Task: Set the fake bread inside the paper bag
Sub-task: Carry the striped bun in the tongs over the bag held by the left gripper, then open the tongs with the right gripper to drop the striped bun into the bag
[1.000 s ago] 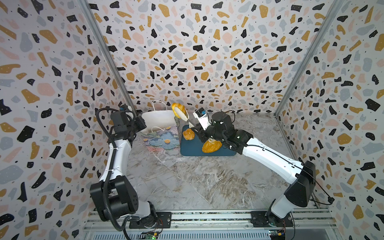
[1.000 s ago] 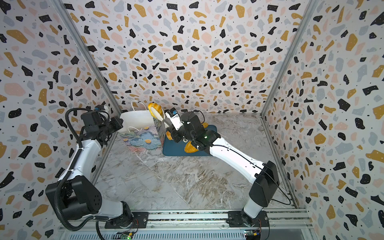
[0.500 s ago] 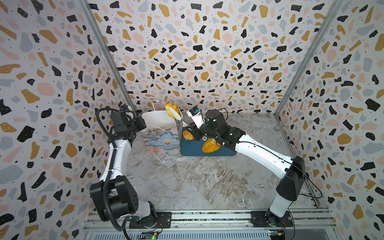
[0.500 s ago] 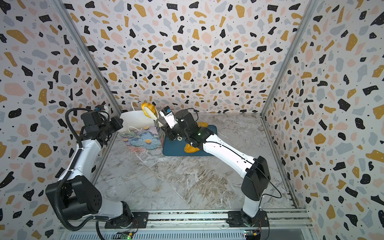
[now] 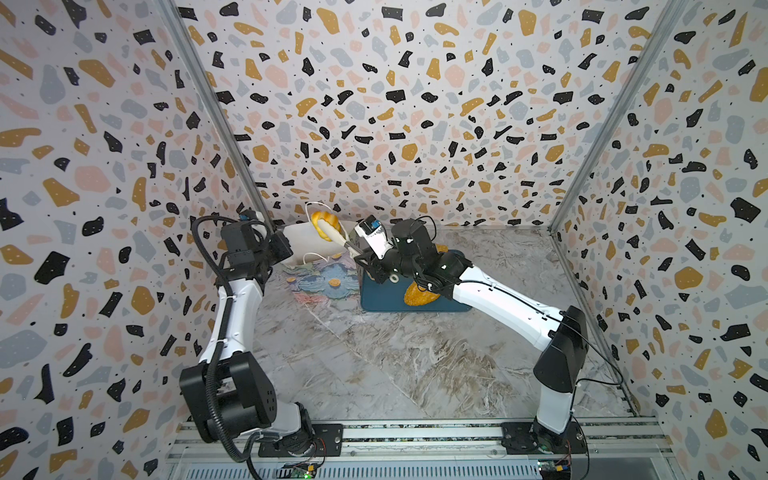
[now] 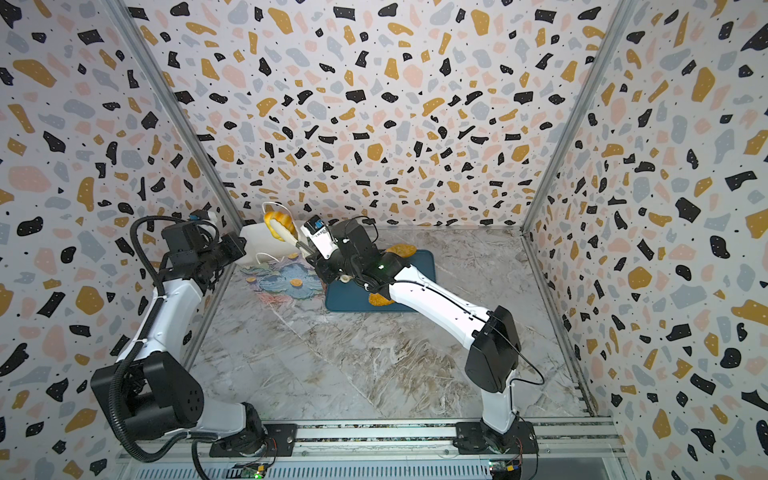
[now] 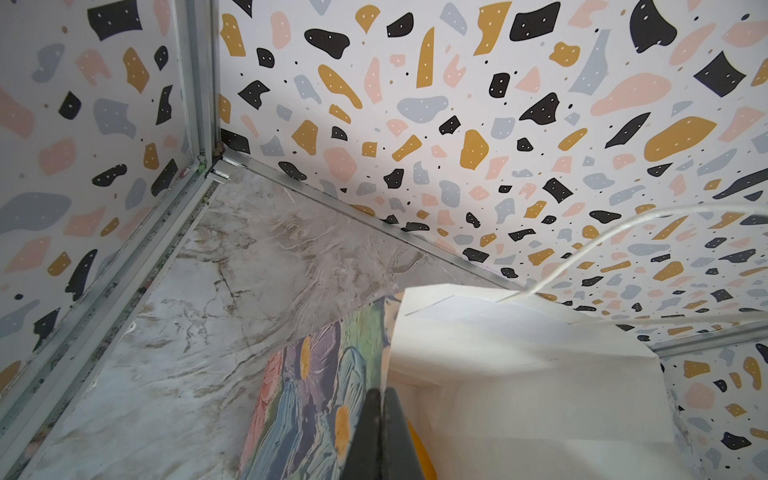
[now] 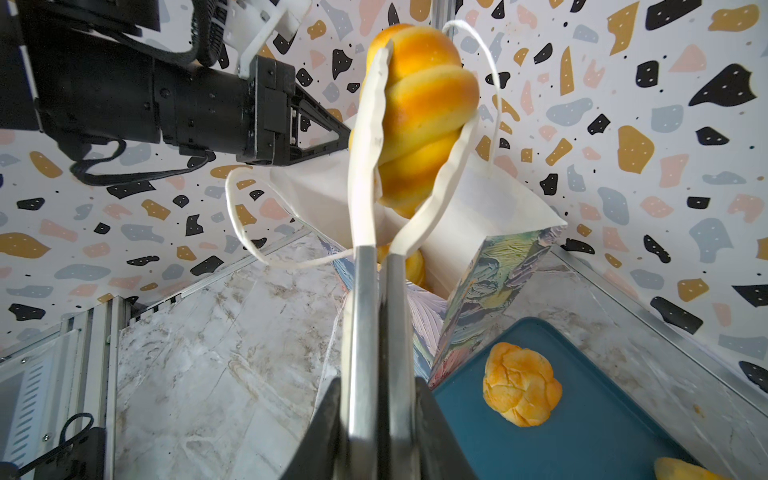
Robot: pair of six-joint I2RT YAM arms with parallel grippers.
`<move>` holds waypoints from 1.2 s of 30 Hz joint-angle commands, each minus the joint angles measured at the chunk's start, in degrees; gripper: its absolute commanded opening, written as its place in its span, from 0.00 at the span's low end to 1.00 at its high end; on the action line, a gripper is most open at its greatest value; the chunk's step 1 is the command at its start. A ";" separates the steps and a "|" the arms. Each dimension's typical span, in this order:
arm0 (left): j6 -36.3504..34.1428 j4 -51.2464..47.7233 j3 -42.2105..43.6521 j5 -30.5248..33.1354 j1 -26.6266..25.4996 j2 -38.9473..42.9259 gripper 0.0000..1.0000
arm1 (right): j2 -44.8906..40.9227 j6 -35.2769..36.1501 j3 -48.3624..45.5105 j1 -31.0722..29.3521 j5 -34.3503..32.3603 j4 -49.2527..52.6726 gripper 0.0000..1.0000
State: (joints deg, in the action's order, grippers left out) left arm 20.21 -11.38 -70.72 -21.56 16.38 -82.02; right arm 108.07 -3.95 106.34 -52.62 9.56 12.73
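Right arm has swung left since a second ago: the ridged roll is now up at the paper bag mouth, clear of the tray. Right gripper is clamped on metal tongs, whose white tips pinch the roll. Left gripper is closed on the bag's rim. Knotted roll and seeded loaf lie on the tray.
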 commanded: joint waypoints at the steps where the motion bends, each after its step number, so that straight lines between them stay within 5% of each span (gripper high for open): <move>1: -0.03 1.99 0.83 -0.69 0.07 1.62 0.00 | 0.19 0.96 4.89 -0.55 0.57 0.12 0.19; 13: 0.10 2.07 0.82 -0.75 0.10 1.51 0.00 | 8.41 4.38 18.30 -2.99 -4.43 11.08 0.24; 22: 0.12 2.06 0.76 -0.86 0.07 1.52 0.00 | 9.38 4.70 19.25 -3.19 -5.95 11.44 0.28; 29: 0.18 2.15 0.78 -1.02 0.03 1.57 0.00 | 9.13 3.95 20.13 -3.35 -5.82 12.62 0.48; 36: 0.16 2.15 0.86 -0.82 0.07 1.43 0.00 | 8.22 3.95 20.13 -3.53 -6.56 12.92 0.53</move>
State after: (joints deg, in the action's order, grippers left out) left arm 20.23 -11.09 -70.43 -21.58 16.38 -81.97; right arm 118.93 0.25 123.83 -55.81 3.62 26.55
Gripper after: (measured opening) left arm 0.046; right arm 0.530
